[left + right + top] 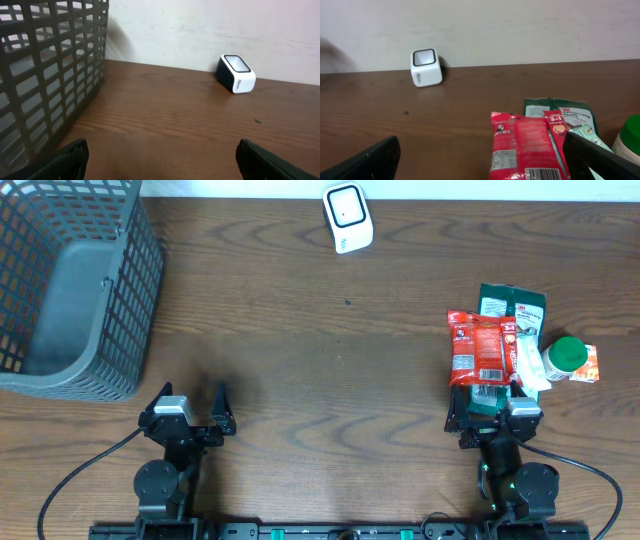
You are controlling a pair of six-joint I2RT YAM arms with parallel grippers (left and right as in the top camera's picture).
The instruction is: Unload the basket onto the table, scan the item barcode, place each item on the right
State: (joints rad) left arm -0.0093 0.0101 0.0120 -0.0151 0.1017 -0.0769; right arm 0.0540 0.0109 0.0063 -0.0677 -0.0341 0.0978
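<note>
While left gripper [192, 398] gapes (right gripper [481, 155] too), red packet [478, 348] lies flat.

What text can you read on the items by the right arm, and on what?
"3M": green packet
"ACKS", start hidden: red packet
"3in1": red sachet
Barcode digits, fine print, green-capped bottle label, white scanner marking: too blurred to read.

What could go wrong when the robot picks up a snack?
The red snack packet overlaps the green packet, so the right gripper, jaws open, might lift both. The green-capped bottle beside them might get knocked. The scanner stands well away, so a loose grip might drop the packet midway.
</note>
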